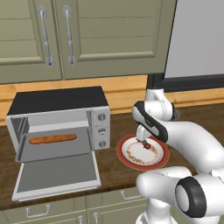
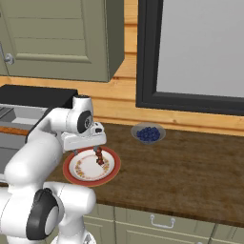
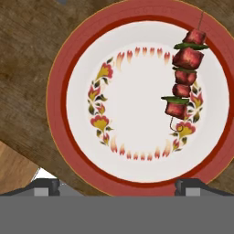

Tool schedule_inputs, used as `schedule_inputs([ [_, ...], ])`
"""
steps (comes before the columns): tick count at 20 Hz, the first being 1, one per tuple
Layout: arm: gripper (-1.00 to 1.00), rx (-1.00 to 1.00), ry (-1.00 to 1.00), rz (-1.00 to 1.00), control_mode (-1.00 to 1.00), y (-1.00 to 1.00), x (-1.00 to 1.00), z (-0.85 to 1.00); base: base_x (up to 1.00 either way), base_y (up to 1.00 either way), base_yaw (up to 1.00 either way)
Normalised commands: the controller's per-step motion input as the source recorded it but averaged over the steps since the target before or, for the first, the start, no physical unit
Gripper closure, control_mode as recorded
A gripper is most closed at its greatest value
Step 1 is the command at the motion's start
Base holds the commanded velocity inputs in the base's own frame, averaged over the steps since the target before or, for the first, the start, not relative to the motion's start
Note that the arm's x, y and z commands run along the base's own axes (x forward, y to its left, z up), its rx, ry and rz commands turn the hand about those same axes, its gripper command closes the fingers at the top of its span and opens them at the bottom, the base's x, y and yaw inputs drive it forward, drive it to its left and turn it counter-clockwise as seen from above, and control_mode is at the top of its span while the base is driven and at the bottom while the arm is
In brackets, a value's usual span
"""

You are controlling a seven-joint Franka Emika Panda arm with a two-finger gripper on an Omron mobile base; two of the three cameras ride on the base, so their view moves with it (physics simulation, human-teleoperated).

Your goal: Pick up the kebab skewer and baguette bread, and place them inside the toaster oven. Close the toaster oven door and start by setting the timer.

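Gripper (image 3: 117,185) jaws spread wide, nothing between them, hovering over the plate (image 3: 68,59). Only the two dark fingertips (image 3: 45,186) poke up at the bottom of the hand view, rest cut off. In the left base view the gripper (image 1: 142,141) is mostly masked by the wrist, so finger gap isn't readable there.

Kebab skewer (image 3: 185,75) lies on the plate's white inner area, off to one side, near the red rim, stick end crossing onto the rim. In the right base view the skewer (image 2: 99,156) sits just below the hand; the chunks blur together.

Baguette bread (image 1: 52,139) lies on the rack inside the toaster oven (image 1: 57,120). Toaster oven door (image 1: 57,177) is dropped fully open, flat toward the counter edge. Knob markings too small to read.

Bowl of blue berries (image 2: 148,133) sits behind the plate, apart from it.
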Motion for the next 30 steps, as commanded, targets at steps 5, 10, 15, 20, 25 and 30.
schedule_inputs([
  [5, -1.0, 0.0, 0.0, 0.0, -1.0, -0.09, 0.23, -0.45, 0.0, 0.0, 0.0],
  [10, -1.0, 0.0, -0.01, 0.0, -1.0, -0.07, 0.16, -0.5, 0.0, 0.0, 0.0],
  [15, -1.0, 0.0, 0.01, 0.0, -1.0, -0.1, 0.44, -0.27, 0.0, 0.0, 0.0],
  [20, -1.0, 0.0, 0.02, 0.0, -1.0, -0.06, 0.39, -0.17, 0.0, 0.0, 0.0],
  [25, -1.0, -0.01, 0.03, -0.01, -1.0, -0.1, 0.35, -0.13, 0.0, 0.0, 0.0],
  [30, -1.0, 0.0, 0.02, 0.0, -1.0, -0.15, 0.36, -0.12, 0.0, 0.0, 0.0],
])
